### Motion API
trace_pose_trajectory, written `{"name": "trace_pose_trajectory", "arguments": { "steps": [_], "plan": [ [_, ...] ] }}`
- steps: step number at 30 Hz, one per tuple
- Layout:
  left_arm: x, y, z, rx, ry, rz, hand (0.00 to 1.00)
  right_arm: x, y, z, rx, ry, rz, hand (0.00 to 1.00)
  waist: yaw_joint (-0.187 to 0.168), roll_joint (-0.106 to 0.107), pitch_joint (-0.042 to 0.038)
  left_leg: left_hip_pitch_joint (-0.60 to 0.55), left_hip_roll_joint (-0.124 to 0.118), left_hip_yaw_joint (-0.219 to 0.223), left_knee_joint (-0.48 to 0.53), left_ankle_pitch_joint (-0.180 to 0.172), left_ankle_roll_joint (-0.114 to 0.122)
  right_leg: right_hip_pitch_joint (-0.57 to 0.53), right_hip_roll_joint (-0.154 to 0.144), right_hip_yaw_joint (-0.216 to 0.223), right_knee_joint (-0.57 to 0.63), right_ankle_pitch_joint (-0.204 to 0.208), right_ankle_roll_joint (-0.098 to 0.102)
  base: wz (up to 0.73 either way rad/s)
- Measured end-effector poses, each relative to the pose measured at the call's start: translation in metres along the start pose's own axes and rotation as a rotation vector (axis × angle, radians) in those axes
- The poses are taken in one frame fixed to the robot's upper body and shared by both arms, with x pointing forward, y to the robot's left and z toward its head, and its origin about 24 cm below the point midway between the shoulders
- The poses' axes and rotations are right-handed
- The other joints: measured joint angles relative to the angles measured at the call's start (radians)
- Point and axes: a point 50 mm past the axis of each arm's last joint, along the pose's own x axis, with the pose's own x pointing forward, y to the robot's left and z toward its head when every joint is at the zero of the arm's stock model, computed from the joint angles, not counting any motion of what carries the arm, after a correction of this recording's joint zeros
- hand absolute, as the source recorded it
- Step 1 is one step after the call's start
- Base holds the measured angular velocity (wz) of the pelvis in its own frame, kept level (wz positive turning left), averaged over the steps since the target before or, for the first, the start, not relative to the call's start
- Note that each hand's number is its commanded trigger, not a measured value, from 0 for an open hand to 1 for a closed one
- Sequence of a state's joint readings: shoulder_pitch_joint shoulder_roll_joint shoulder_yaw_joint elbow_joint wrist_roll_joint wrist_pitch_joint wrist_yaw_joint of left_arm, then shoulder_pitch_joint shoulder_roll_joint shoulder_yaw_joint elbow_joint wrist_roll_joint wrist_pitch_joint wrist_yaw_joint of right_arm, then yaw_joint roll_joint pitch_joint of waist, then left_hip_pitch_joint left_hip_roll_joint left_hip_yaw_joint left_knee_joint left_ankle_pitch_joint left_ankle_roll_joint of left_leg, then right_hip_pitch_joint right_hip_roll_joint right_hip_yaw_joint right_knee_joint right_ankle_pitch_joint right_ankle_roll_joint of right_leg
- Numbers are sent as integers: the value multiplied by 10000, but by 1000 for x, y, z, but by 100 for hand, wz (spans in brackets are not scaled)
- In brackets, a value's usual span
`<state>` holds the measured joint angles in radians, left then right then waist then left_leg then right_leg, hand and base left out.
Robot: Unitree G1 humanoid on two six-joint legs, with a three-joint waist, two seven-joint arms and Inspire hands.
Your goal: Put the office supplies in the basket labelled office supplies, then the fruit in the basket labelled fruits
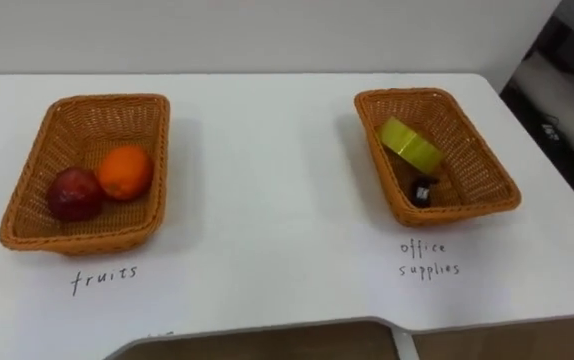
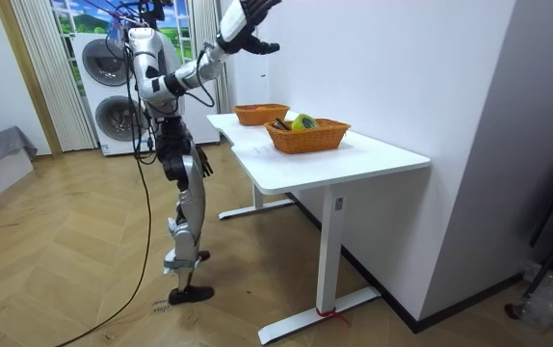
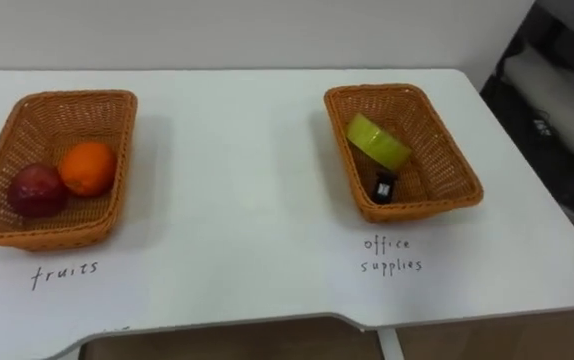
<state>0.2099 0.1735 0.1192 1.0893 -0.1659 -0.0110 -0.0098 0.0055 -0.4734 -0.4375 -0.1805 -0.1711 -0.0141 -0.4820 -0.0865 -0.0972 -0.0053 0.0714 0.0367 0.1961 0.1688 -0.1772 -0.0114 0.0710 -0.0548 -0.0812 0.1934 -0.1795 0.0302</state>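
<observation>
Fruit is already in its place: a dark red apple (image 1: 75, 193) and an orange (image 1: 125, 172) lie touching each other in the wicker basket (image 1: 107, 100) at the left of the eye view. The other wicker basket (image 1: 407, 94), at the right of that view and well apart from the first, holds a yellow-green tape roll (image 1: 410, 143) tilted against its left wall. A small black item (image 1: 423, 190) lies just below the roll, near the front wall; what it is I cannot tell. Both baskets rest on the white table (image 1: 267, 200), each with a handwritten label (image 1: 105, 277) on the tabletop in front of it.

From across the room, the robot stands upright on the wooden floor at the table's long side, at the left of the room view, right arm lifted high above the tabletop. Its right hand (image 2: 250, 44) is empty, fingers spread wide. Its left hand (image 2: 248, 12) is low beside its body, and I cannot tell how it is set.
</observation>
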Motion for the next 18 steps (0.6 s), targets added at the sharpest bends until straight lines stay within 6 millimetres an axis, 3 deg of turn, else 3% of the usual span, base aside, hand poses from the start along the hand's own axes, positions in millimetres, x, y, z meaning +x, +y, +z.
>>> {"name": "trace_pose_trajectory", "arguments": {
  "steps": [6, 9, 12, 18],
  "plan": [
    [-2, 3, -8, -267, 79, 234, 0, -19, -25, -23, 354, 1102, -1523, 0, -166, -39, 27, 243, 61, 143, -47, -109, -49, 150, 65, 106, -250, 14, -3, -7],
    [-4, 6, -11, -351, 116, 422, 0, -40, -35, -39, 126, 1996, -2029, 0, -220, 77, -50, 106, 68, 198, -29, -144, -46, 28, 64, 122, -244, 16, -2, -3],
    [-5, 8, -14, -462, 53, 629, 0, -62, -39, -60, 167, 3323, -2456, 0, -239, 130, -49, 105, 66, 233, -40, -164, -55, -2, 62, 139, -235, 18, -2, -3],
    [-5, 7, -13, -727, -86, 741, 0, -100, -50, -102, 214, 5886, -3628, 0, -285, 405, 32, 93, 54, 233, -61, -221, -48, -22, 62, 179, -245, -1, 25, 0]
  ]
}}
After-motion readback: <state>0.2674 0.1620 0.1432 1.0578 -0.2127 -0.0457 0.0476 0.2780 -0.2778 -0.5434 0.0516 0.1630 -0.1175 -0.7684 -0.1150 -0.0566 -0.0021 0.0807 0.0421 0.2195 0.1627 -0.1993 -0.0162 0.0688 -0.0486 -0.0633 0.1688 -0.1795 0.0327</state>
